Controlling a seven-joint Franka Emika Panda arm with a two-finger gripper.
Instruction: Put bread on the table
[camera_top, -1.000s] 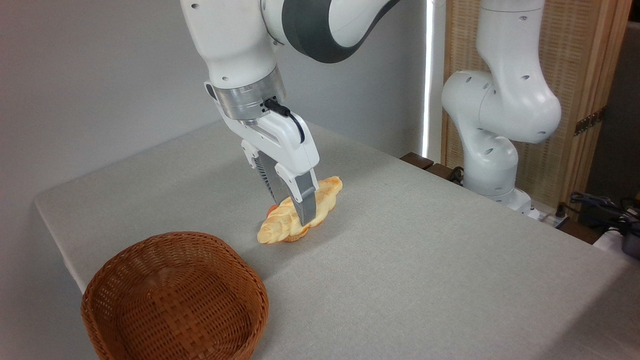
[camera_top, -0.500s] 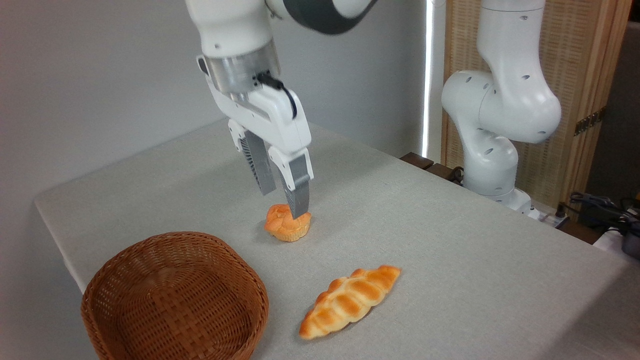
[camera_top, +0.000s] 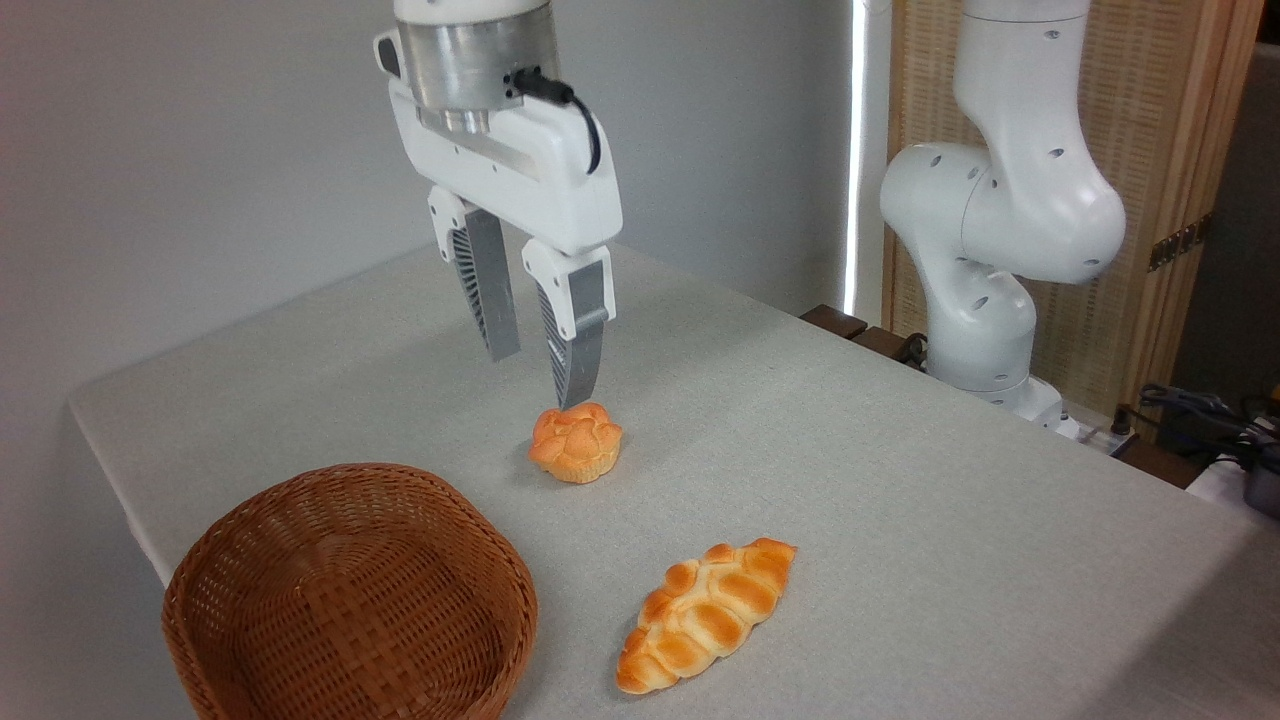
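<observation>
At lower centre of the frame, the braided bread loaf is lying flat on the table, slanting from lower left to upper right, apart from every other item.

Item, upper centre: the gripper is hanging from the white arm, pointing downward. Its jaws are standing wide open and are holding nothing. Whether the nearer fingertip is touching the flower-topped bun cannot be told.

Item, centre: the small round orange bun is resting upright on the grey cloth, well apart from the loaf.

Item, lower left: the round wicker basket is sitting at the table's near corner, showing no contents, close to the loaf but not touching it.

Item, right: the arm's white base and joints are standing beyond the far table edge, before a slatted wooden screen.

Step in hand, by judgement: the loaf is already lying on the table with the jaws free, so the placing appears finished and the arm looks to be clearing away.

Next move, by judgement: lifting straight up is advisable, keeping the fingertips off the bun so that nothing is getting nudged.
</observation>
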